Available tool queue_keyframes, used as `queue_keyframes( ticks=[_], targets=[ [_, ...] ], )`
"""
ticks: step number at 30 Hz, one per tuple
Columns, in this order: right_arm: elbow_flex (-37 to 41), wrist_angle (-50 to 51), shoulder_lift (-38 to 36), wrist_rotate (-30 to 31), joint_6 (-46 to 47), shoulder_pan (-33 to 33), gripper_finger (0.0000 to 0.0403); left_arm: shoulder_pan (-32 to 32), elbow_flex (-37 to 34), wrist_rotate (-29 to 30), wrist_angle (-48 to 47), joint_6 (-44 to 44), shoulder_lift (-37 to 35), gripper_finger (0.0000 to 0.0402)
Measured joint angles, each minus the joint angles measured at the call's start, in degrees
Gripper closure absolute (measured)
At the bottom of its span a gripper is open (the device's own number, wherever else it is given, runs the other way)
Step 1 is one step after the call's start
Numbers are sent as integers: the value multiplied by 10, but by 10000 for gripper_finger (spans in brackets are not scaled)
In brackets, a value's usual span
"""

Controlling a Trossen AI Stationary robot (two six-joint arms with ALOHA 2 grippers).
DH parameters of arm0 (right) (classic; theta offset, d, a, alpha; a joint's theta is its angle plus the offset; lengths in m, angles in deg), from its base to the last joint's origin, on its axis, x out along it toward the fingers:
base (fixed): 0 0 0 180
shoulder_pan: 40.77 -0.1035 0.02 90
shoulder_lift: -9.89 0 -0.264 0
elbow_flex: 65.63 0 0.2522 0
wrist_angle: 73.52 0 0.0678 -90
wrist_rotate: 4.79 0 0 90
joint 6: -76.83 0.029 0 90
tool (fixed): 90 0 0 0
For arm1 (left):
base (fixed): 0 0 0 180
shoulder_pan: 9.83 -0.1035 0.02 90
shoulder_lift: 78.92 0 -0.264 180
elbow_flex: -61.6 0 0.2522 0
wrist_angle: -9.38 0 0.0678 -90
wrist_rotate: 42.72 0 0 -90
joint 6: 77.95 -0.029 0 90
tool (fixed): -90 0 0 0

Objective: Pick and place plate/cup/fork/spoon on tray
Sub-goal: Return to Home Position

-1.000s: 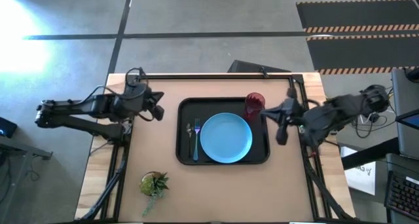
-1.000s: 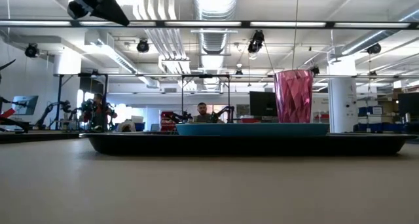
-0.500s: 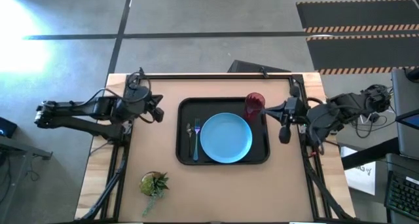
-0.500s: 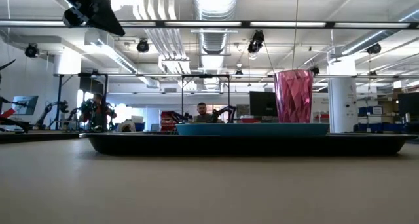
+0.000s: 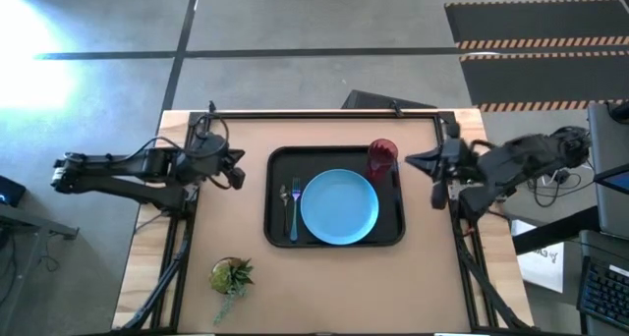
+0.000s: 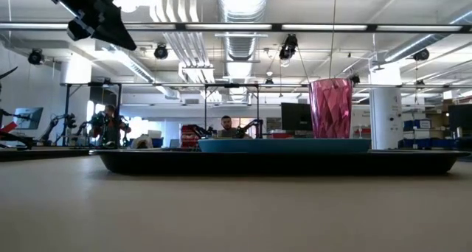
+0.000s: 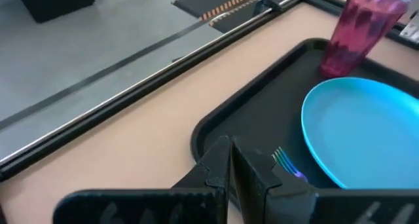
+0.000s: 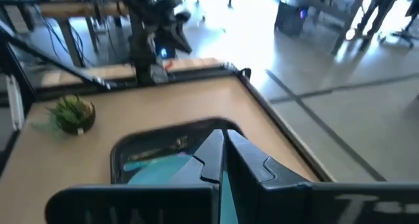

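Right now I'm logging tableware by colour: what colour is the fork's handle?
Light blue; the fork shows best in the high view.

The surface [image 5: 236,228] looks like smooth matt light wood. Tray [image 5: 277,194] is black plastic with a slight sheen, plate [image 5: 339,206] is smooth glossy light blue, and the cup [image 6: 330,108] is faceted see-through red plastic. Fork [image 5: 293,210] tines look shiny metal.

The tan table [image 5: 226,218] bears the black tray [image 5: 276,194] and a potted plant [image 5: 231,276].
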Motion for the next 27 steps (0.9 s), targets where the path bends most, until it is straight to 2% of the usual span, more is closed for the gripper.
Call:
queue_keyframes(
  ticks=[4, 8, 11, 14, 19, 24, 27],
  targets=[
    [0, -29, -40, 0, -36, 0, 394, 0, -9, -24, -2, -1, -45, 402],
    [0, -62, -87, -12, -66, 0, 394, 0, -20, -98, -1, -15, -108, 402],
    [5, -93, -117, -62, -85, 0, 394, 0, -33, -147, 17, -15, -161, 402],
    [24, -139, -140, -124, -114, 0, 394, 0, -69, -211, 75, -17, -220, 402],
    [92, -232, -184, -202, -151, 0, 394, 1, -166, -306, 235, -25, -312, 402],
    [191, -299, -228, -219, -126, 0, 394, 0, -250, -321, 277, 24, -379, 402],
    [250, -353, -253, -233, -99, 0, 394, 0, -301, -390, 337, 61, -403, 402]
  ],
)
